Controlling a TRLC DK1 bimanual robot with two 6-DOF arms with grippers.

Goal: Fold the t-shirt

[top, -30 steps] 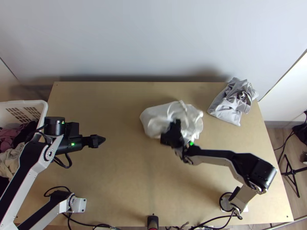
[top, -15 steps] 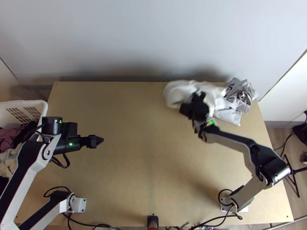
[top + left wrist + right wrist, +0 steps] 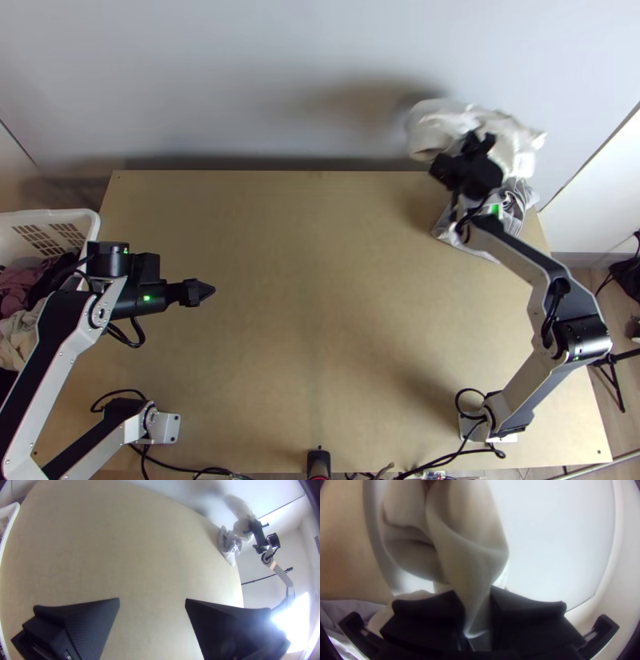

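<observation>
White cloth t-shirt (image 3: 438, 124), bunched; hung pinched in black two-fingered right gripper (image 3: 472, 591), above crumpled grey cloth (image 3: 229, 543). Left gripper (image 3: 152, 598): spread, empty. Set-down likely wanted slow lowering inside edge of light wooden table (image 3: 280, 320) before release.

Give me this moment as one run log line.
Right claw: holding bunched white cloth near grey cloth | White cloth: off the table, not spread | Left claw: open, empty
</observation>
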